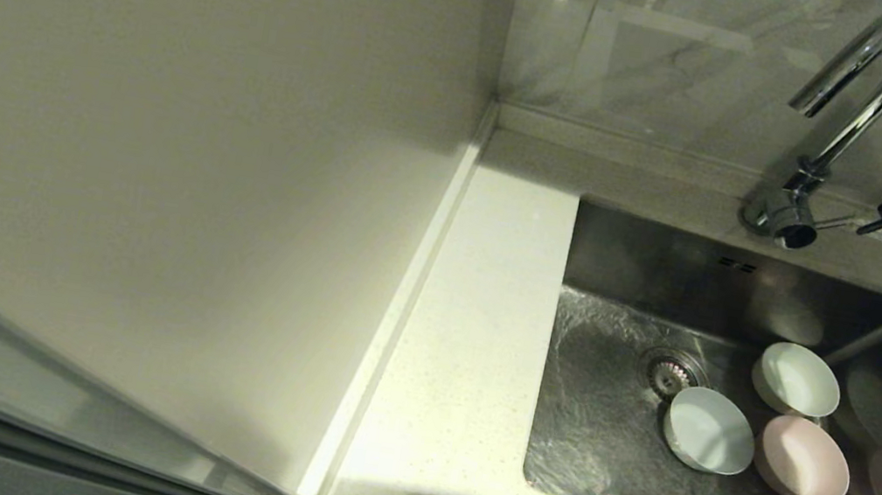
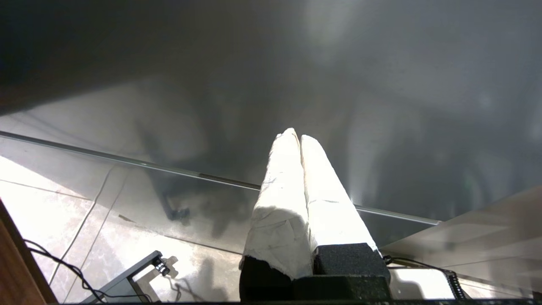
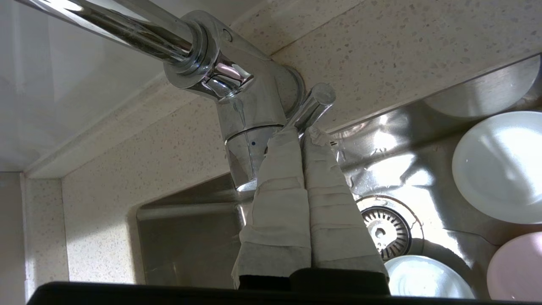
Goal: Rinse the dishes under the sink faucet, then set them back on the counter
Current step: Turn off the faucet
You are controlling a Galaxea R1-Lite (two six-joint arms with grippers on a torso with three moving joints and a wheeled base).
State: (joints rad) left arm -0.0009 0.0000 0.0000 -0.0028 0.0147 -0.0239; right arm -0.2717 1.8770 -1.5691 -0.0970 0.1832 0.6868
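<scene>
- Right gripper [image 3: 302, 133]: positioned at the base of the faucet [image 1: 858, 101]. The tape-wrapped fingers [image 3: 279, 186] are pressed together, tips at the thin side lever [image 3: 311, 108]; whether they actually touch the lever cannot be determined. In the head view the dark wrist housing shows at the right edge, and the fingers show faintly between it and the lever.
- Left gripper [image 2: 296, 137]: fingers closed against each other, nothing between them, held away from the sink over a tiled floor [image 2: 55, 195].
- Sink [image 1: 603, 450]: the basin floor shows a wet sheen. The strainer drain [image 1: 671, 373] is uncovered.
- Dishes (all three sit in the basin, right of the drain): white bowl [image 1: 797, 379] farthest back, blue-grey bowl [image 1: 708, 430] just beside the drain, pink bowl [image 1: 803, 459] touching the blue-grey one.
- Faucet spout: the arch is cut off at the top of the head view.
- Counter [image 1: 476, 306]: lies left of the sink, its front partly in shadow.
</scene>
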